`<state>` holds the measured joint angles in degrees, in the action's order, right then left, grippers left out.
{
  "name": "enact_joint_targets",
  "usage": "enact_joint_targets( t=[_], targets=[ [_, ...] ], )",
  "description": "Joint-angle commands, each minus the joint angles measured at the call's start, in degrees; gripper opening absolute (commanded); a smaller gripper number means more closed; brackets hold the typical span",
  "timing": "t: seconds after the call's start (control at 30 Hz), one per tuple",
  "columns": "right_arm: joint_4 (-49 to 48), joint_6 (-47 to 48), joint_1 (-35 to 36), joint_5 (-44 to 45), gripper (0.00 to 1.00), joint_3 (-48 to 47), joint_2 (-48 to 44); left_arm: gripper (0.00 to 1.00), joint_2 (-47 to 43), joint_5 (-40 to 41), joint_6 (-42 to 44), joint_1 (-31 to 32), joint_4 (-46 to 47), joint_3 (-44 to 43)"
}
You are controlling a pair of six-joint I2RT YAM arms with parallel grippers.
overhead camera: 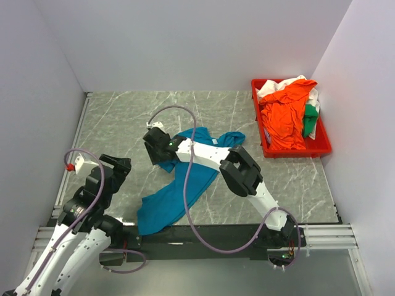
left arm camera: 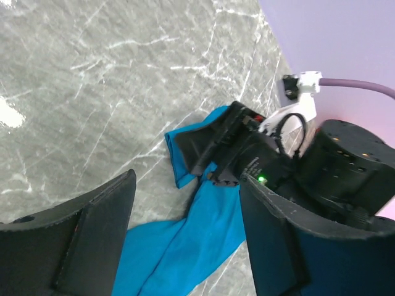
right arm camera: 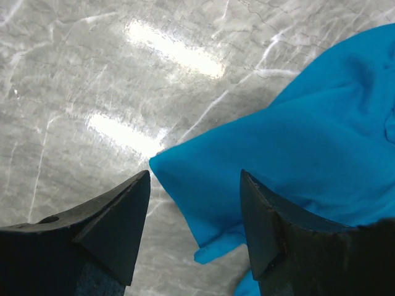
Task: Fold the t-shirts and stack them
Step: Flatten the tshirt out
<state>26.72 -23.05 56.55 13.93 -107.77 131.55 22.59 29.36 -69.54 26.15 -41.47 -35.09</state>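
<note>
Hovering over the near left part of the grey marbled surface, the left arm carries the left jaws spread wide with nothing between them. The left wrist view looks between them towards the cloth and the other arm's wrist.

A teal-blue t-shirt lies rumpled and unfolded. It starts at the middle of the near edge, where a broad flap rests, and runs in a narrowed band towards the centre of the surface. There it widens again into loose folds.

The right arm rises from the near right corner and reaches leftward across this shirt to its left-hand end near the centre. The right jaws are released and point down. In the right wrist view a pointed corner of the teal-blue cloth lies flat on the surface below the gap, gripped by neither finger.

In the far right corner, well apart from all this, sits a red tray. Heaped in it are an orange t-shirt on top, a white t-shirt at the far end and a green t-shirt along the right side.
</note>
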Motion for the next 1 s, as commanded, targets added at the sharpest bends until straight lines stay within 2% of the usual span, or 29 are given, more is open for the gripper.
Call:
enact_joint_targets(
  t=[0.0, 0.17, 0.27, 0.37, 0.4, 0.47, 0.63, 0.67, 0.87, 0.97],
  targets=[
    [2.8, 0.99, 0.49, 2.33, 0.67, -4.73, 2.48, 0.74, 0.87, 2.19, 1.6, -0.31, -0.36, -2.44],
    [3.95, 1.43, 0.49, 1.71, 0.65, -6.14, 5.73, 0.75, 1.49, 1.75, 1.77, -0.31, 0.08, -2.7],
    [4.48, 1.95, 0.4, 1.62, 0.57, -6.4, 6.35, 0.75, 1.32, 1.49, 1.77, -0.31, 0.6, -2.26],
    [5.71, 2.57, 0.22, 2.06, 0.27, -6.84, 5.74, 0.75, 1.58, 1.22, 1.69, -0.31, 1.22, -1.83],
    [6.15, 2.48, -0.04, 2.41, 0.09, -6.93, 5.13, 0.74, 1.84, 0.79, 1.6, -0.31, 1.48, -1.65],
    [6.59, 1.61, -1.52, 2.24, 0.0, -6.06, 0.94, 0.72, 2.37, 0.17, 1.77, -0.31, 2.53, -0.77],
    [1.24, -0.33, -6.8, -2.67, 0.0, 3.77, -15.94, 0.68, 5.09, -3.08, 3.0, -0.31, 6.4, 1.6],
    [0.62, -1.37, -8.98, -3.12, 0.0, 5.53, -22.41, 0.66, 5.62, -3.61, 3.18, -0.31, 7.71, 2.3],
    [-5.97, -4.98, -17.52, -6.64, 0.0, 25.12, -47.73, 0.61, 10.8, -8.26, 4.58, -0.31, 13.6, 5.29],
    [-6.77, -6.48, -21.04, -4.72, 0.0, 35.32, -58.89, 0.58, 13.79, -10.37, 4.76, -0.31, 16.42, 6.52]
  ],
)
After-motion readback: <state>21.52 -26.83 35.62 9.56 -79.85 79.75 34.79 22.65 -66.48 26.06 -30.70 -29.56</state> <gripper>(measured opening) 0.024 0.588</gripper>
